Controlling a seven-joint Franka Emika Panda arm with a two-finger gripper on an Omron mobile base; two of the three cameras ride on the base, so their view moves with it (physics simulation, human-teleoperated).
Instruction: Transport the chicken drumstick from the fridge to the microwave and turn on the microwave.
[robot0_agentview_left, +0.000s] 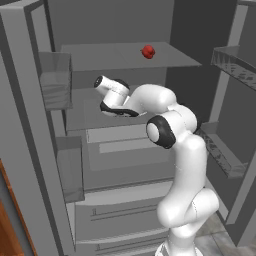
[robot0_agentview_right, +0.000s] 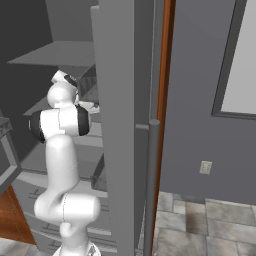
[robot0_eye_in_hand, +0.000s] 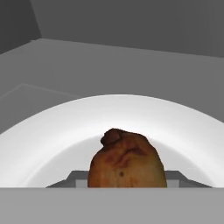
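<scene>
One step of the task looks nearly done: my tool (robot0_eye_in_hand: 127, 183) is clamped on the chicken drumstick (robot0_eye_in_hand: 127, 162), at 6 o'clock on a white plate (robot0_eye_in_hand: 52, 135) inside the fridge (robot0_agentview_left: 125, 55), with lift-out, carry to the microwave and switching on left.

Fridge (robot0_agentview_left: 30, 125) open; upper grey shelf (robot0_agentview_left: 115, 56) carries a small red round item (robot0_agentview_left: 148, 51) toward its back right, sitting directly on the shelf surface. Middle shelf (robot0_eye_in_hand: 131, 65) seen from the hand view carries a white plate (robot0_eye_in_hand: 52, 135) flat on the grey surface, and the chicken drumstick (robot0_eye_in_hand: 127, 162) lies on the plate near its centre. Plate's near rim is cut off at the bottom of the hand view, so its position relative to the shelf's front edge is probably close but cannot be confirmed.
</scene>
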